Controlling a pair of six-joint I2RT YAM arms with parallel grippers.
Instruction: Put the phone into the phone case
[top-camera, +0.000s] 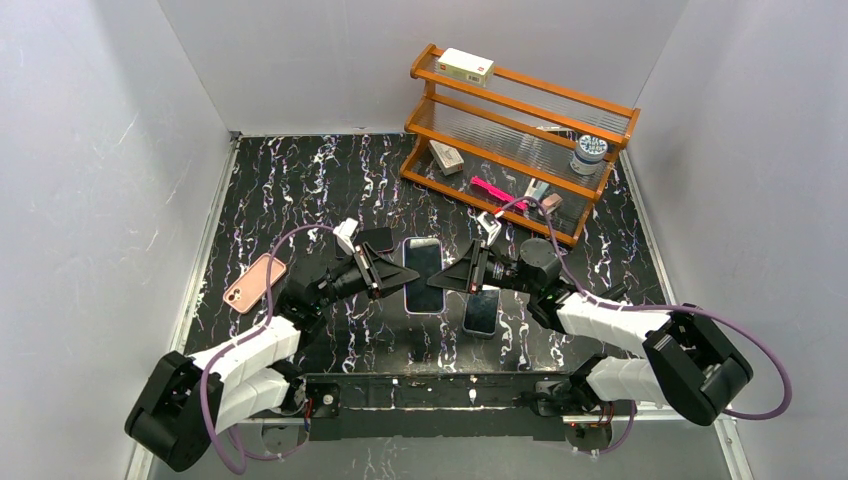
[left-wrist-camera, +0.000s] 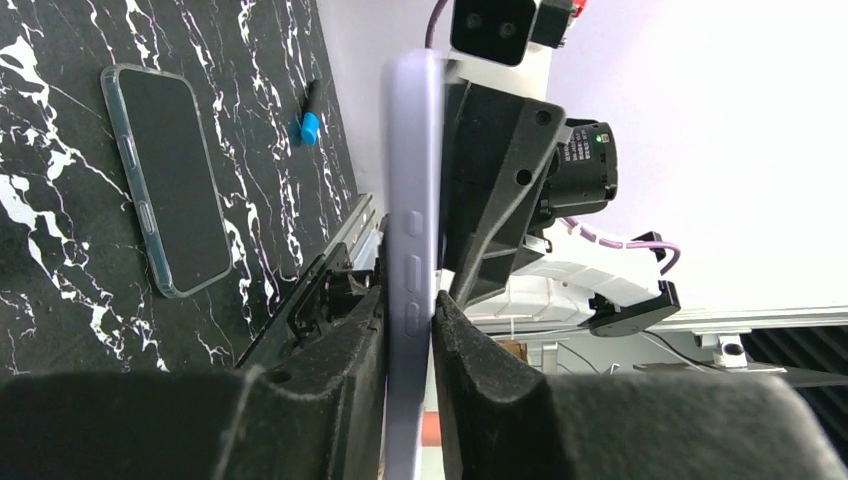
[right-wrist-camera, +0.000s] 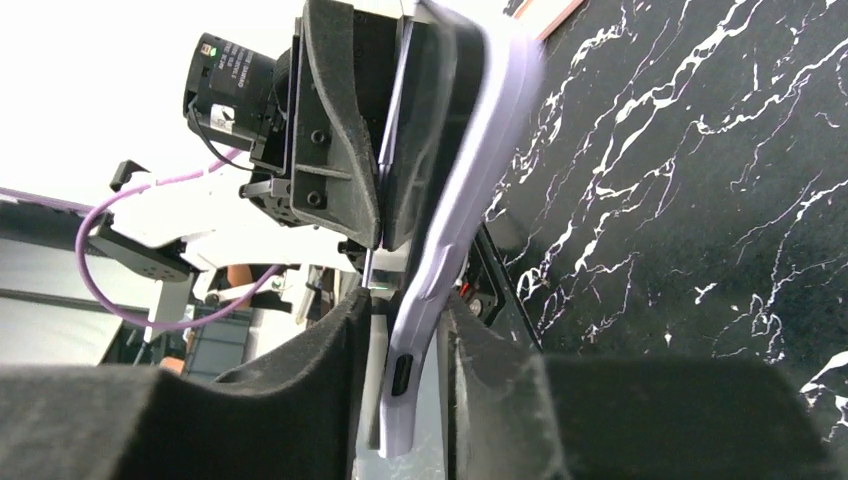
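Seen from above, a phone with a dark screen faces up inside a lavender phone case, held between my two arms over the black marbled table. My left jaws are clamped on one long edge of the case, one finger against each face. The opposite edge stands between my right jaws, close on both sides; I cannot tell whether they press it. There the case bows outward. A second phone, in a clear cover, lies flat nearby.
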